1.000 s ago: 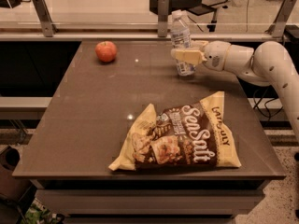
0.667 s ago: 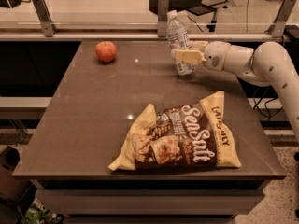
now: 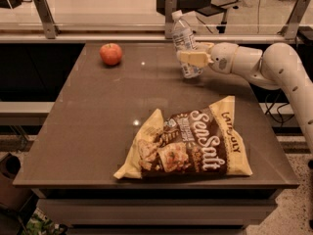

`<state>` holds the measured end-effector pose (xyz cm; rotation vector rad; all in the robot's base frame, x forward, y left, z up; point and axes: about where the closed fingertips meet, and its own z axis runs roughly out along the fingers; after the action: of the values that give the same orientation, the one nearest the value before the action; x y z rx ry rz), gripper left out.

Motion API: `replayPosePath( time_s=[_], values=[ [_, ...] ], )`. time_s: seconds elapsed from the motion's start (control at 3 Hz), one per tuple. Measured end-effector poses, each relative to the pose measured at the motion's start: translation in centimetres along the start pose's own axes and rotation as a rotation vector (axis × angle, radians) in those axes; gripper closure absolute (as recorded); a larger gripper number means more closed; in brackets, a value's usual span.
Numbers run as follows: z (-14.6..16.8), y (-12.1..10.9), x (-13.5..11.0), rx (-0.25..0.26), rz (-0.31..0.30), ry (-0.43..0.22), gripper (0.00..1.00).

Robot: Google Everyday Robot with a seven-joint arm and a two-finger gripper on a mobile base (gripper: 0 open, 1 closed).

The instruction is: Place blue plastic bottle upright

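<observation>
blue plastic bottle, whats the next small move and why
Probably straighten the blue plastic bottle to vertical before letting go: the gripper, at the far right of the table, is shut around its middle, and it leans with its cap to the left.

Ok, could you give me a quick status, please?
Gripper shut on bottle, at table's far side. Bottle near upright, slightly tilted. Apple, chip bag well clear.

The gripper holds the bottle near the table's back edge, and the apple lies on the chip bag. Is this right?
No: the camera view shows the apple at the back left, far from the chip bag. The gripper holds the bottle at the back right.
</observation>
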<state>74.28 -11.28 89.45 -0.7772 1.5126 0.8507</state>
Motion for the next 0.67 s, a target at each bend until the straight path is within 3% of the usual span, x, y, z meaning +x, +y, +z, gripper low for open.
replayPosePath(
  time_s=[0.67],
  values=[
    [-0.11,0.03,-0.37,0.01,-0.008,-0.02,1.0]
  ],
)
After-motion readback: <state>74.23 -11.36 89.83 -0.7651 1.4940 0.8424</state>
